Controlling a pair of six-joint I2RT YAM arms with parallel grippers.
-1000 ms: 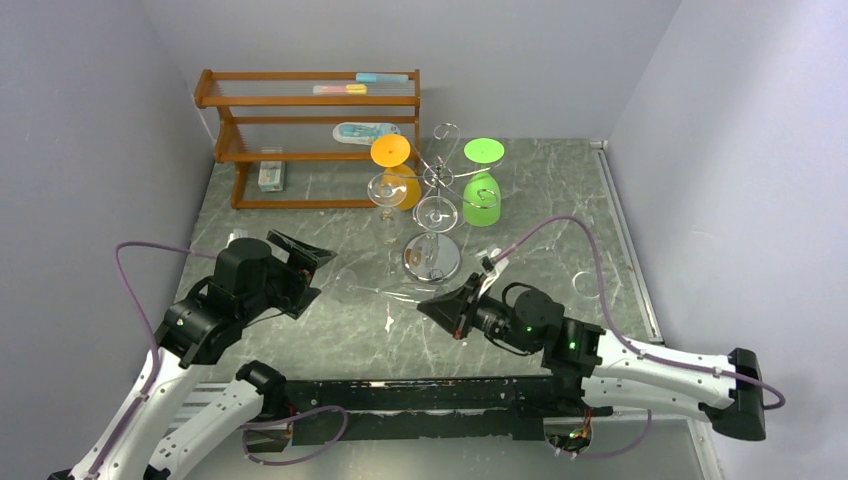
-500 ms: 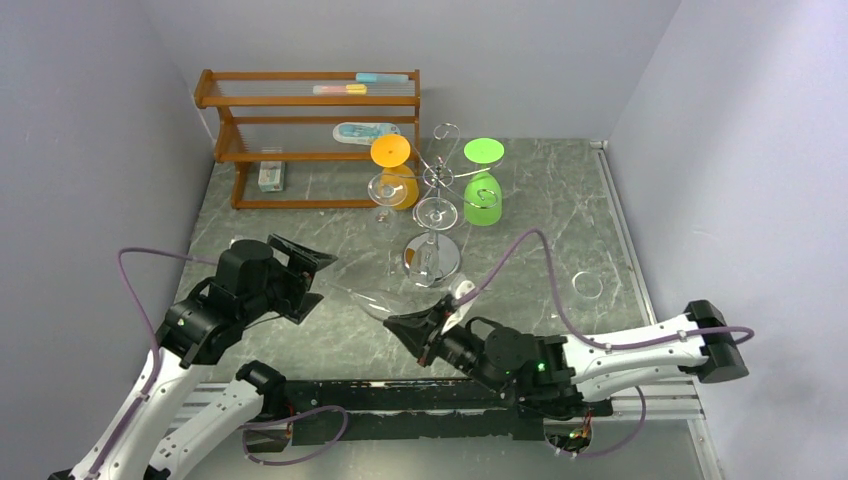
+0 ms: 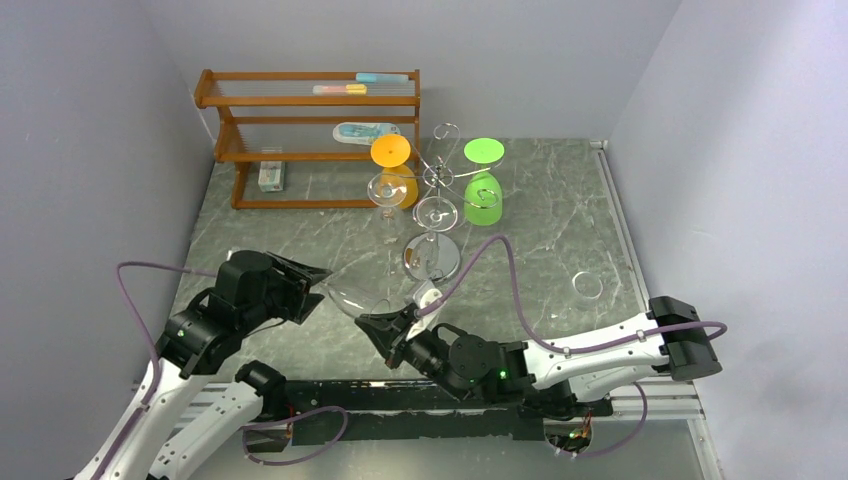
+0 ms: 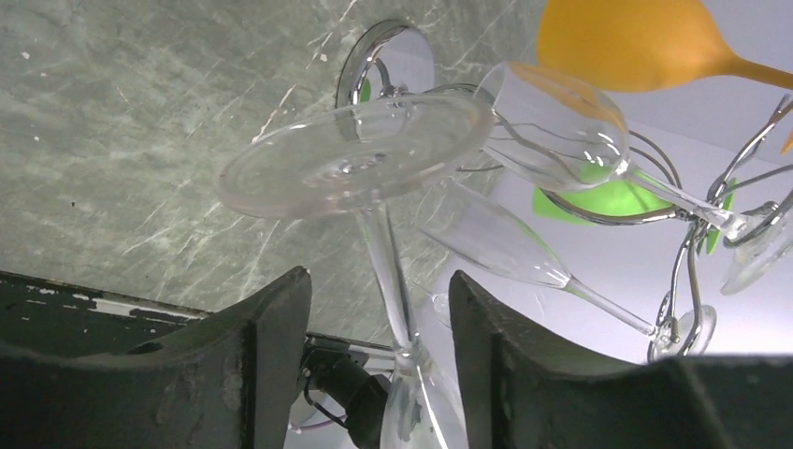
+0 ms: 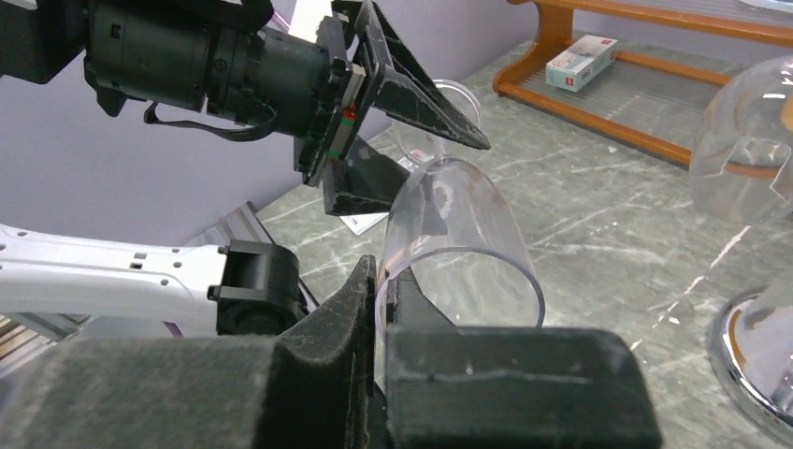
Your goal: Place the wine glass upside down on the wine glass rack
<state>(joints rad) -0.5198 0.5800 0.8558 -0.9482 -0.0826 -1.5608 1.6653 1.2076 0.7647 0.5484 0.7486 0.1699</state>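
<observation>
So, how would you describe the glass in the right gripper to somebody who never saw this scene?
Find the chrome rack, then come toward the arms: the clear glass lies tilted in the air, its rim pinched by the right gripper. The orange glass, the green glass and some other clear glasses hang on the rack; this one is off it.

A: How's the left arm point(image 3: 150, 400)?
B: Elbow bent, left gripper point(image 4: 379, 281) fingers apart.
A: And the right arm point(image 3: 600, 355)?
B: Stretched low across the front, right gripper point(image 5: 379, 276) pinched tight on the wine glass point(image 5: 458, 234) rim.
</observation>
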